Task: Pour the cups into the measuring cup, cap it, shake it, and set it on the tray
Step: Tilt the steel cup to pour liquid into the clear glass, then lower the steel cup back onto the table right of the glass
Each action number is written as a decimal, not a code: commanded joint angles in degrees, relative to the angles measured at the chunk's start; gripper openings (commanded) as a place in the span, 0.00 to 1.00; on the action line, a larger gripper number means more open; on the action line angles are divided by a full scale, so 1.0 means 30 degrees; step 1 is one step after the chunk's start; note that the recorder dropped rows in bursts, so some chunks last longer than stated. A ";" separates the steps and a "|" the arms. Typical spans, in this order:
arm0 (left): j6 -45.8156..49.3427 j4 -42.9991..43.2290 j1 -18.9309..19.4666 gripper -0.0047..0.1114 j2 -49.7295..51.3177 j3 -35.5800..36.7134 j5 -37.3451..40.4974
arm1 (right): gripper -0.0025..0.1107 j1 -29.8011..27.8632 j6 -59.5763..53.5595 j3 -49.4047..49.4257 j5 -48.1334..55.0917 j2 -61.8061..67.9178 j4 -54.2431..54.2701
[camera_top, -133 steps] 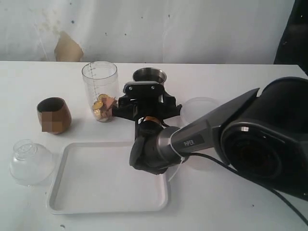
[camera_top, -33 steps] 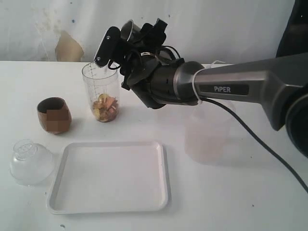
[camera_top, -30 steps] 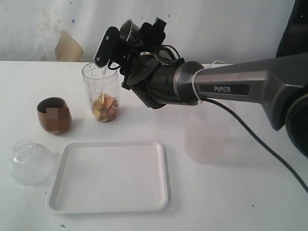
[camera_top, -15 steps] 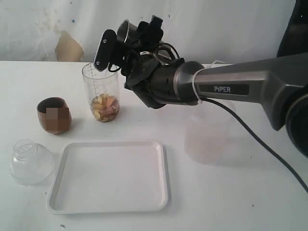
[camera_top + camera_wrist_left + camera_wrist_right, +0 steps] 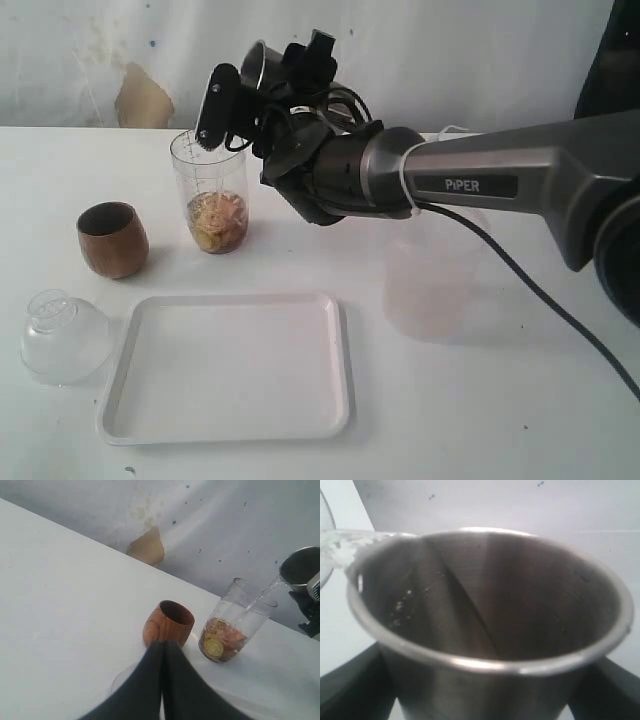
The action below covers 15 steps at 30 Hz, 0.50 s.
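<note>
With right pincer spread wide around the tapered stainless-steel tumbler, tipping its long axis toward the tall clear graduated measuring cup, upright on the white desk just below, toward the left arm's side; pouring a thin stream in. Holding left pincer closed, empty, well short of the rounded brown wooden cup. Reading "PiPER" on the right arm.
</note>
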 commanded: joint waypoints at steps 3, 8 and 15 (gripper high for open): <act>0.0057 0.0154 -0.0039 0.04 -0.0075 0.0106 0.0002 | 0.02 -0.0081 0.4575 -0.0267 -0.0511 -0.0568 0.0393; 0.0057 0.0154 -0.0039 0.04 -0.0075 0.0106 0.0002 | 0.02 -0.0148 0.9531 -0.0267 -0.0432 -0.0568 0.2456; 0.0057 0.0154 -0.0039 0.04 -0.0075 0.0106 0.0002 | 0.02 -0.0950 1.9256 0.0324 0.0242 -0.0480 0.1975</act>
